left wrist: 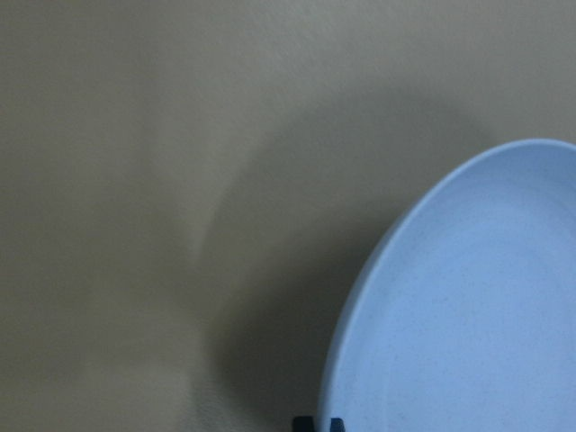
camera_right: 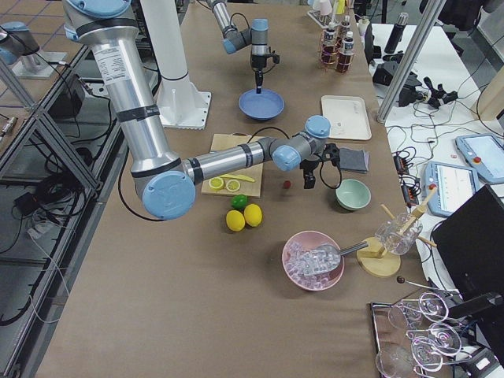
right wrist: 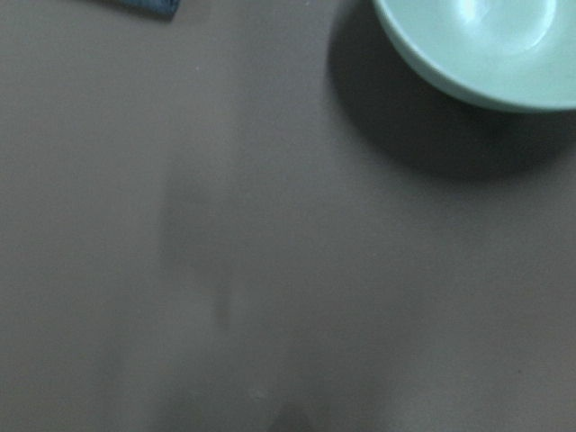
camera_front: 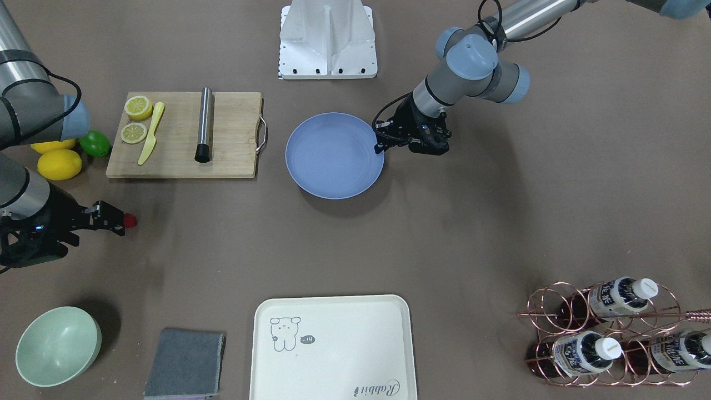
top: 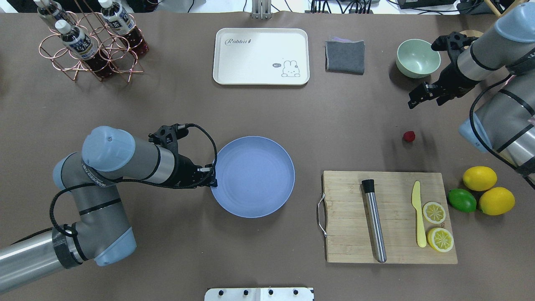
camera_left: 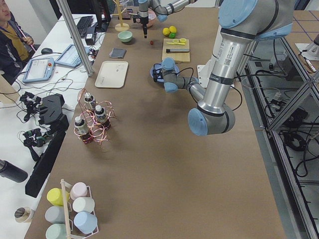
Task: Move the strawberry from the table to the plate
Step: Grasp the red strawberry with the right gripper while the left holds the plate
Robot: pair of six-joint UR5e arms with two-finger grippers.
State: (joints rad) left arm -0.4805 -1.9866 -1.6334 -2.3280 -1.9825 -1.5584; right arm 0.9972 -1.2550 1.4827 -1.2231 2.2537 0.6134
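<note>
The strawberry (top: 409,136), small and dark red, lies on the bare brown table (top: 342,125) between the green bowl and the cutting board; it also shows as the strawberry (camera_front: 130,221). My right gripper (top: 411,101) hangs over the table just beyond the berry, apart from it, fingers wide open and holding nothing. The right wrist view shows only table, the bowl's rim and a corner of the grey cloth. The blue-grey plate (top: 252,176) sits empty at the table's middle. At the plate's left rim is my left gripper (top: 212,177), shut, with its fingertips (left wrist: 317,423) gripping the rim.
A wooden cutting board (top: 388,217) holds a steel rod, a yellow knife and lemon halves. Two lemons (top: 480,178) and a lime (top: 462,200) lie to its right. Farther back are a green bowl (top: 418,58), a grey cloth (top: 345,56), a cream tray (top: 261,56) and a bottle rack (top: 90,42).
</note>
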